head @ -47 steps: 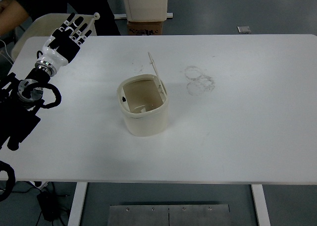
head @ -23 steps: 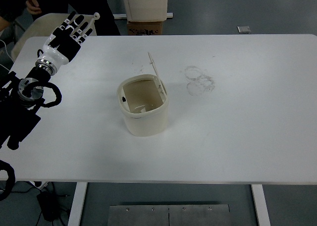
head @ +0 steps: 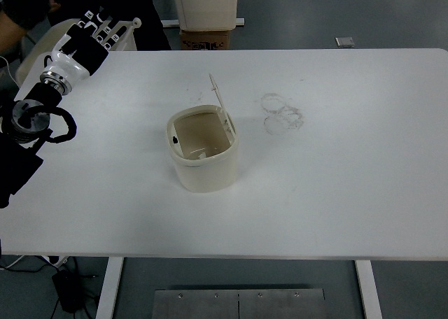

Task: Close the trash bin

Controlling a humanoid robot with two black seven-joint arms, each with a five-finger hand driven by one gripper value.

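Note:
A small cream trash bin [head: 202,153] stands near the middle of the white table [head: 336,179], its mouth open toward the camera. Its thin lid [head: 220,99] stands upright at the bin's far right rim. My left hand [head: 94,31] hovers over the table's far left corner, well away from the bin, fingers extended and holding nothing. The black left arm [head: 28,133] comes in along the left edge. The right arm does not show.
Faint ring-shaped smudges [head: 282,113] mark the table right of the bin. A cardboard box [head: 204,38] and a white unit sit on the floor beyond the far edge. A person in dark clothing [head: 28,11] sits at the top left, close to my left hand.
My left hand and arm have moved up and to the left, toward the table's far left corner. The bin and its lid have not moved.

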